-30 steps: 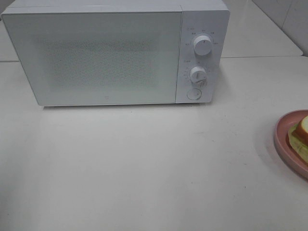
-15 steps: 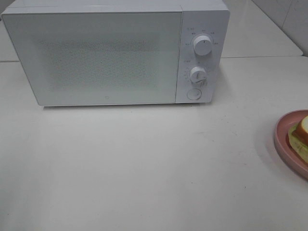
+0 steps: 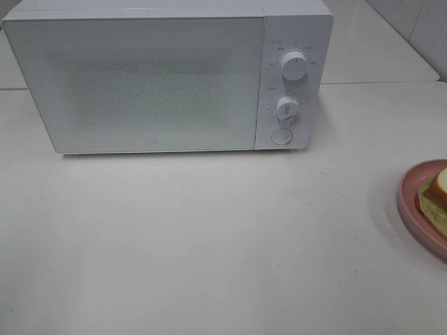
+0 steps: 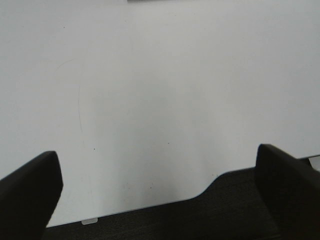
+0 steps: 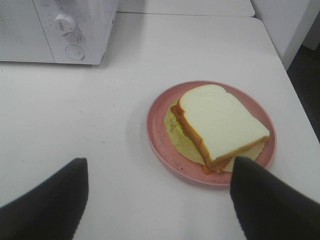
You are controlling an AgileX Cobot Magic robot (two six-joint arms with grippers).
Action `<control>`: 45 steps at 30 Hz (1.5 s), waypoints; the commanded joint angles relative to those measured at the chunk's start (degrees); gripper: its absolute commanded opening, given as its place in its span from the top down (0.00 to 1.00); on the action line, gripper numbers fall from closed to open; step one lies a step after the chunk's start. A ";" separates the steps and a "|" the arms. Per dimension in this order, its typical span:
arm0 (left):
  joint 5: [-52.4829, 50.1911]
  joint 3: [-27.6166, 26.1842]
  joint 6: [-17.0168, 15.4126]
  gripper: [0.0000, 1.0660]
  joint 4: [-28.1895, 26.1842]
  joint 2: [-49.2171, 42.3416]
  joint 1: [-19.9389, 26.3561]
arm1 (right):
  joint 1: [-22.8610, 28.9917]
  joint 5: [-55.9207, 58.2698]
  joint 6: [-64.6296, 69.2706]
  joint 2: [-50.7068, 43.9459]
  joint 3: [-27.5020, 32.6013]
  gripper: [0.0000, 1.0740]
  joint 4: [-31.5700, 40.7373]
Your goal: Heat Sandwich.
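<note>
Nothing moved, pale-bread sandwich (image 5: 220,125), pink plate (image 5: 160,135)

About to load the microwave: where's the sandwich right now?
The sandwich lies on the pink plate at the table's right edge in the high view, right of and nearer than the closed microwave.

The table (image 3: 209,244) in front of the microwave (image 3: 154,77) is bare from 6 o'clock up to the closed door (image 3: 140,84), so an end effector can pass freely there. The microwave blocks the 12 o'clock side. At 3 o'clock the pink plate (image 3: 412,202) with the sandwich (image 3: 440,190) stands at the table edge; between plate and microwave there is a wide open lane. The right end effector (image 5: 160,200) has its jaws apart with nothing between them, near the plate.
</note>
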 commanded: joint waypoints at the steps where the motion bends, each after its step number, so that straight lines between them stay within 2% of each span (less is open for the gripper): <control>1: -0.06 0.17 0.11 0.09 -0.63 -0.34 0.17 | -0.52 -0.86 0.06 -1.55 0.00 0.31 0.17; 9: -0.06 0.17 0.17 0.09 -0.69 -1.20 2.64 | -0.52 -0.86 0.06 -1.55 0.00 0.31 0.17; 10: -0.06 0.17 0.17 0.09 -0.69 -3.09 4.70 | -0.52 -0.86 0.06 -1.55 0.00 0.31 0.17; 12: -0.06 0.17 0.17 0.09 -0.69 -6.19 5.96 | -0.52 -0.86 0.06 -1.55 0.00 0.31 0.17; 14: -0.06 0.17 0.17 0.09 -0.69 -7.85 6.30 | -0.52 -0.86 0.06 -1.55 0.00 0.31 0.17; 18: -0.06 0.17 0.11 0.09 -0.74 -16.90 6.76 | -0.52 -0.86 0.06 -1.55 0.00 0.31 0.17; 21: -0.11 0.17 0.11 0.09 -0.69 -18.74 6.76 | -0.52 -0.86 0.06 -1.55 0.00 0.31 0.17; 45: -0.11 0.17 0.11 0.09 -0.69 -18.11 6.76 | -0.52 -0.86 0.06 -1.55 0.00 0.32 0.17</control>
